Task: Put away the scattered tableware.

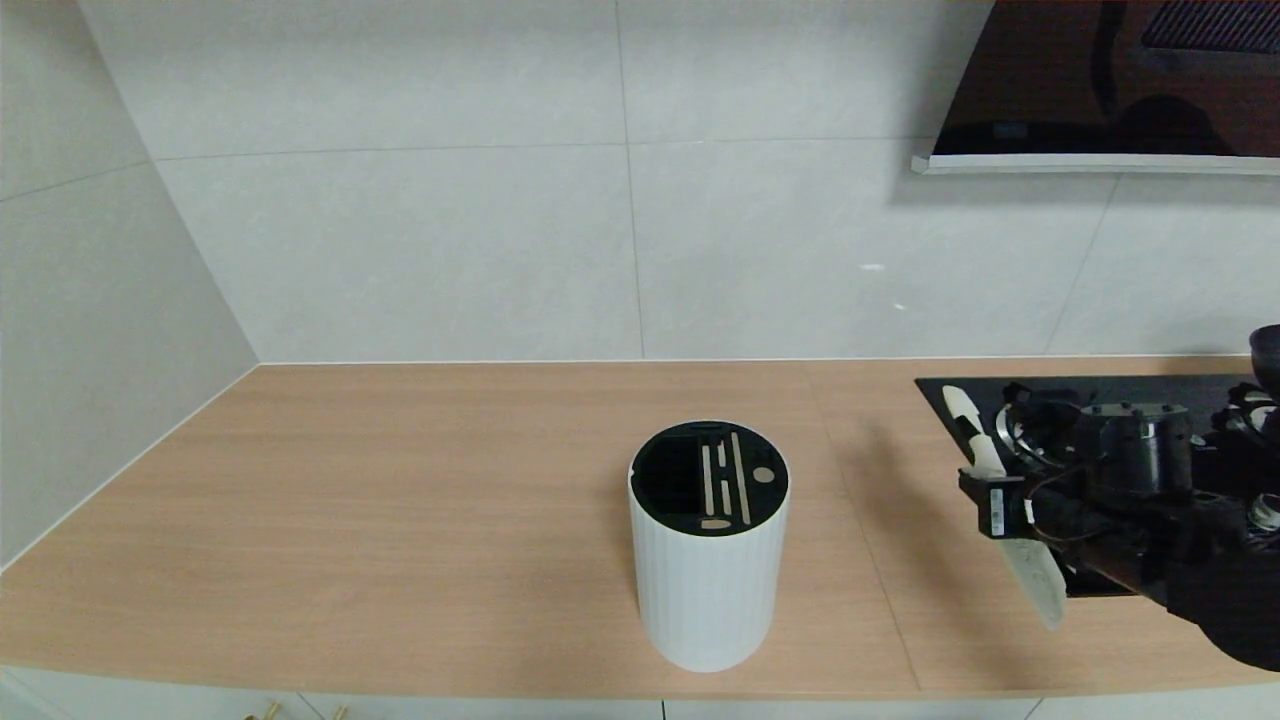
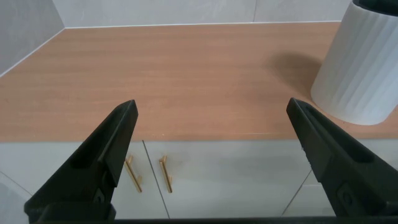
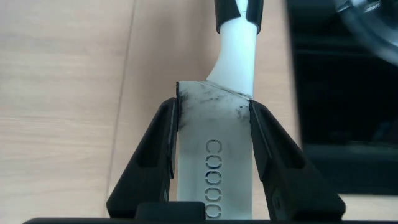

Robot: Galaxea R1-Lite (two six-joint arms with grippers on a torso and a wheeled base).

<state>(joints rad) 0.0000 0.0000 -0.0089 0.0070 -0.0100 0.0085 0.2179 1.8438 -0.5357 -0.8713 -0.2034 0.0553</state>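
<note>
A white knife (image 1: 1030,570) with a white handle (image 1: 968,425) is held above the right part of the wooden counter, blade slanting down toward the front edge. My right gripper (image 1: 1000,505) is shut on the knife near where blade meets handle; in the right wrist view both black fingers (image 3: 155,155) press the flat blade (image 3: 214,155). A white ribbed cutlery holder (image 1: 708,560) with a black slotted top (image 1: 708,478) stands upright mid-counter, left of the knife. My left gripper (image 2: 211,155) is open over the counter's front edge, with the holder (image 2: 360,62) off to one side.
A black cooktop (image 1: 1080,400) is set into the counter at the right, under my right arm. A dark range hood (image 1: 1110,90) hangs on the tiled wall above it. The wooden counter (image 1: 400,500) stretches left to the corner wall. Gold cabinet handles (image 2: 163,174) sit below the edge.
</note>
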